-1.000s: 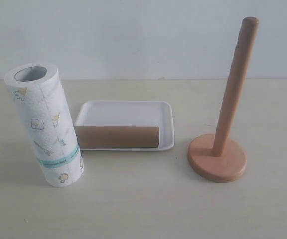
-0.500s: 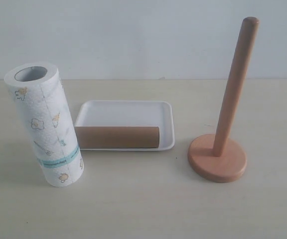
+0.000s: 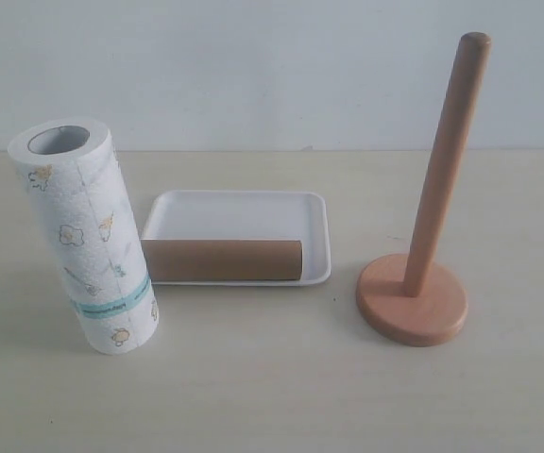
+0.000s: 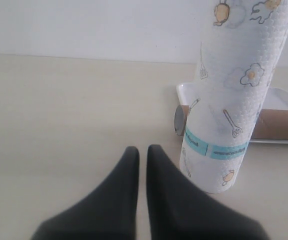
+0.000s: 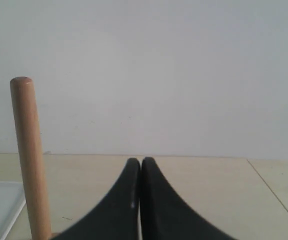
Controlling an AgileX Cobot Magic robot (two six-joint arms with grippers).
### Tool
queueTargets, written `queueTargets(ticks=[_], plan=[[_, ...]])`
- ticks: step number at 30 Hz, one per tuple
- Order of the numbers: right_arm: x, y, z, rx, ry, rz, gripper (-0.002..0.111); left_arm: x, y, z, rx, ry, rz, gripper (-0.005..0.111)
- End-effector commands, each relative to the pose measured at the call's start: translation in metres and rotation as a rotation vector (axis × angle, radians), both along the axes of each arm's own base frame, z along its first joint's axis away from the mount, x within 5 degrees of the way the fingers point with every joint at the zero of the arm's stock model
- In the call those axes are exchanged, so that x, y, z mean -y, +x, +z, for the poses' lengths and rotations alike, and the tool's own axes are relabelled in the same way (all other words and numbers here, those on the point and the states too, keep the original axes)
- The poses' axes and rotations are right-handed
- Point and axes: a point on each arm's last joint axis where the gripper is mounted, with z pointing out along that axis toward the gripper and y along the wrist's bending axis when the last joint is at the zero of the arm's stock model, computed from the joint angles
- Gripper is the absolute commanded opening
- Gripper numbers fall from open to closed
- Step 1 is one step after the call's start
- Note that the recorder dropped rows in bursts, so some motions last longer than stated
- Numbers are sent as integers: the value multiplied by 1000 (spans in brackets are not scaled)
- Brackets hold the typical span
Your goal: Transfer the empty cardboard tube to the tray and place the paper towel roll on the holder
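Note:
The brown cardboard tube lies on its side in the white tray, along the near rim. The paper towel roll stands upright on the table left of the tray. The wooden holder stands bare at the right, its pole empty. Neither gripper shows in the exterior view. In the left wrist view my left gripper is shut and empty, a short way from the paper towel roll, with the tube behind it. My right gripper is shut and empty, with the pole off to one side.
The pale table ends at a plain white wall behind. In the right wrist view a corner of the tray shows beside the pole.

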Motion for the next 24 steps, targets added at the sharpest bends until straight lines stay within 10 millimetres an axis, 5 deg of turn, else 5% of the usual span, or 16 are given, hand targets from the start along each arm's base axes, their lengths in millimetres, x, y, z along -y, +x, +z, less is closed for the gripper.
queueTargets(ticks=[1, 12, 24], plan=[[0, -4, -6, -3, -3, 3, 0, 0, 0, 0, 7, -11, 5, 5], [0, -13, -106, -112, 10, 3, 0, 0, 0, 0, 7, -11, 5, 5], [-2, -15, -118, -235, 128, 2, 0, 0, 0, 0, 7, -11, 5, 5]])
